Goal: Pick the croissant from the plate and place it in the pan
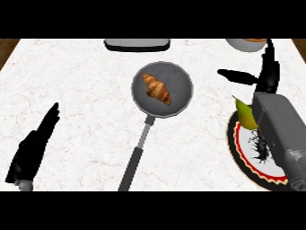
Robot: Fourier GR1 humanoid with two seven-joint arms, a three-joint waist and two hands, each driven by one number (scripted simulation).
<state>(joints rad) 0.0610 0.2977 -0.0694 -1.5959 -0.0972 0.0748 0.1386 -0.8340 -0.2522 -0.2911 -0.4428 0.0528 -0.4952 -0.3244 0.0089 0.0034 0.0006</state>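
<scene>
Already the croissant (156, 89) lies in the pan (180, 74); right hand (266, 74) open, empty, beyond the plate (237, 148); left hand (34, 143) rests open.

You find no legible text, label, brand or number; the plate's (248, 162) dark markings seem merely decorative.

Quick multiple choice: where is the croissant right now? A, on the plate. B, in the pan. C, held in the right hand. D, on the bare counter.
B: the croissant lies inside the pan, apart from the plate and from the open right hand.
</scene>
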